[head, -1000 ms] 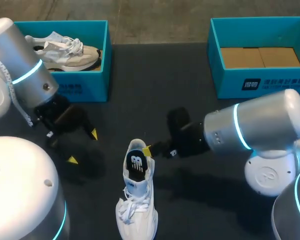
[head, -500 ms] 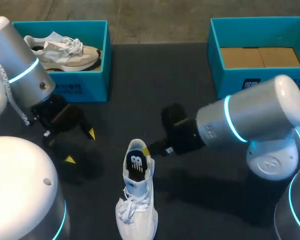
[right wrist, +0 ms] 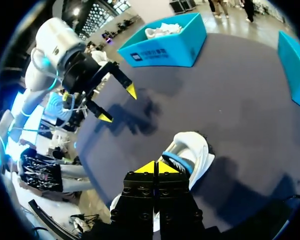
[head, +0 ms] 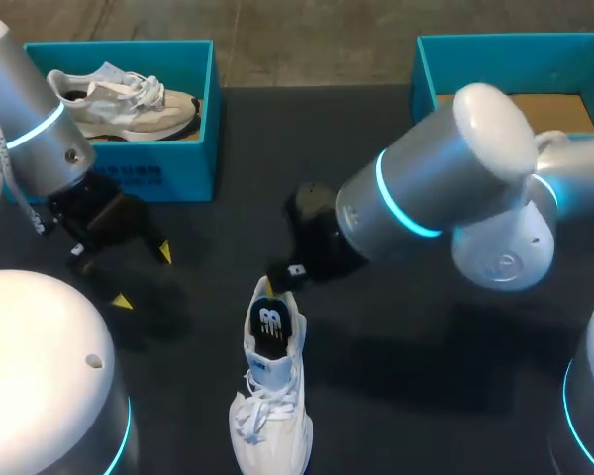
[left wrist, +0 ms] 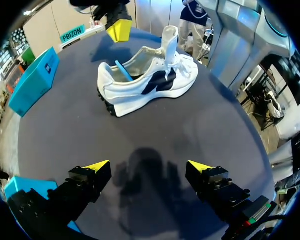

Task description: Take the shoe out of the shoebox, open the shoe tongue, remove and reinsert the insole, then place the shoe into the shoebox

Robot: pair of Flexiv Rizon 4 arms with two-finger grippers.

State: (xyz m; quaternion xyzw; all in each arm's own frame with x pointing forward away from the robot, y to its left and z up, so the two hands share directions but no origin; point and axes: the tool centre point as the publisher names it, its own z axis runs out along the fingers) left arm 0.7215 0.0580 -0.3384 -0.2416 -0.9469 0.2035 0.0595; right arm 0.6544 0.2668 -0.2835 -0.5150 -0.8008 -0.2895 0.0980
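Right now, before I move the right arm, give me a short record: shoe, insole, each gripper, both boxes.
white shoe: on its sole on the table, outside both boxes, tongue standing up
insole: blue edge shows in the heel opening
right gripper: fingers closed together, nothing between them, at the shoe's heel end
left gripper: open, empty, apart from the shoe
left shoebox: holds a second shoe
right shoebox: cardboard inside, no shoe visible
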